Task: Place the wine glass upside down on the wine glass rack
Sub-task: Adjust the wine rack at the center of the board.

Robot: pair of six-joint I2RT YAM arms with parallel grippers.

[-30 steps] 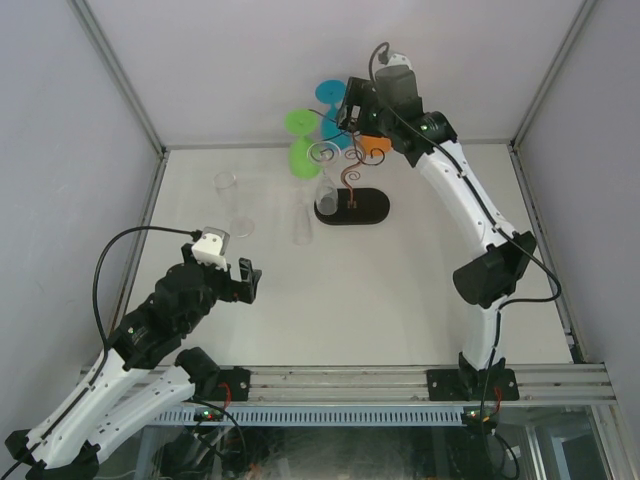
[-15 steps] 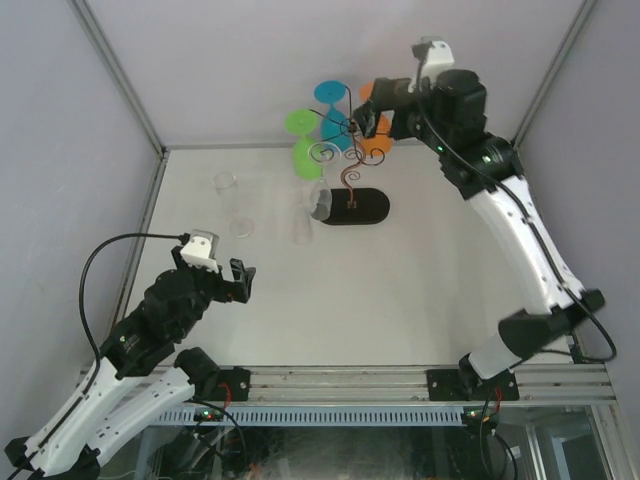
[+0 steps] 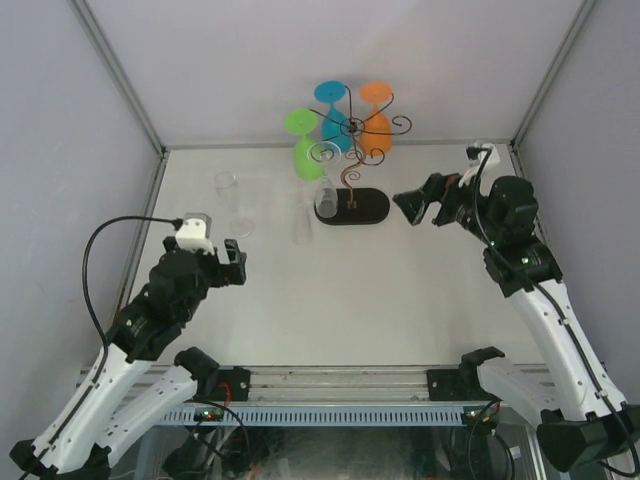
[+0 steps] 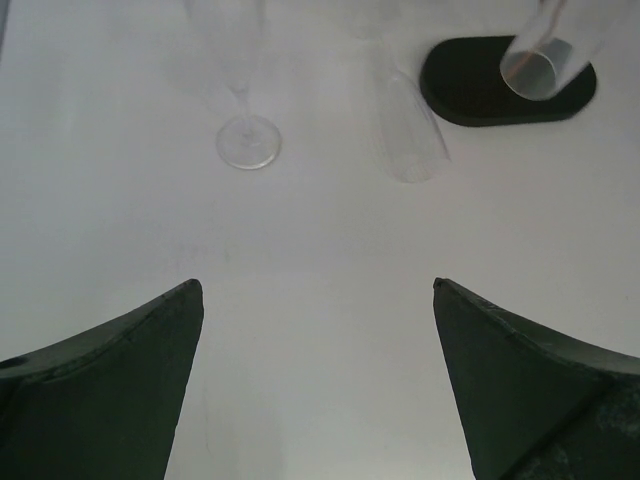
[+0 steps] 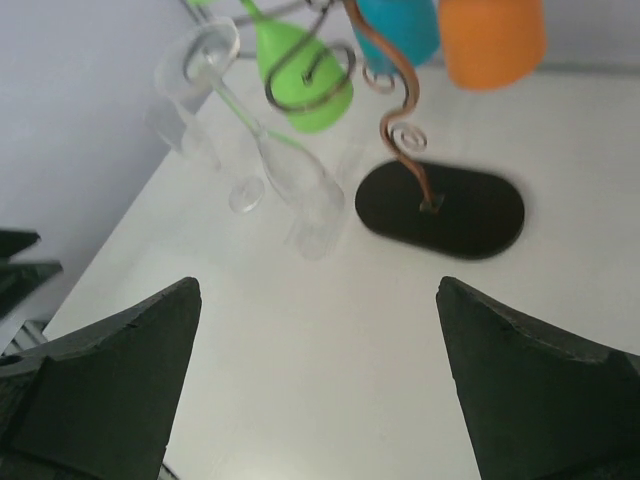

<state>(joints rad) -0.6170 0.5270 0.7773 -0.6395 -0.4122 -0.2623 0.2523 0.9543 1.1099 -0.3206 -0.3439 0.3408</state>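
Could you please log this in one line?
orange wine glass: hung on wine glass rack; left end effector: open; right end effector: open

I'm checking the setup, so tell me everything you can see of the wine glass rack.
The wine glass rack is a thin dark-brown wire stand: a wavy stem stands upright on a black oval base, flat on the table near the back wall. Curled scroll arms spread near the top, with a green glass, a blue glass and an orange glass hanging bowl-down from them.
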